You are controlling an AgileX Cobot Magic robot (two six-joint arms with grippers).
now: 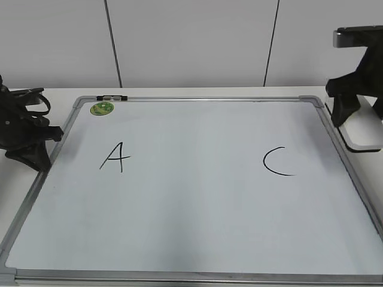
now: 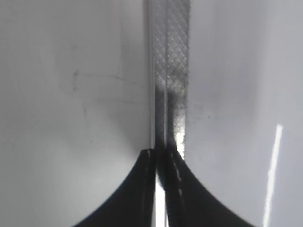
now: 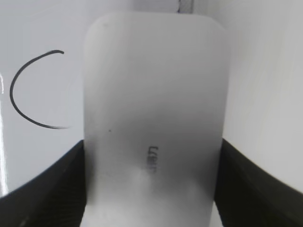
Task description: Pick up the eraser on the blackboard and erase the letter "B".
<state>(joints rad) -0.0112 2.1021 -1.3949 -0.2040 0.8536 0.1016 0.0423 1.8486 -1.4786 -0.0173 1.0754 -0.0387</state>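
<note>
The blackboard (image 1: 197, 203) is a white board in a silver frame. It lies flat on the table and carries a black "A" (image 1: 115, 157) and "C" (image 1: 276, 161). No letter "B" shows; the surface between them is bare. My right gripper (image 1: 345, 107) is shut on the white eraser (image 1: 366, 128) at the board's right edge. In the right wrist view the eraser (image 3: 154, 94) sits between the fingers (image 3: 151, 156), with the "C" (image 3: 28, 94) to its left. My left gripper (image 1: 43, 156) is shut and empty over the board's left frame (image 2: 170, 71), fingertips together (image 2: 162, 153).
A round green magnet (image 1: 102, 108) sits in the board's far left corner, with a small black clip (image 1: 112, 97) on the frame beside it. A white wall stands close behind the table. The board fills most of the tabletop.
</note>
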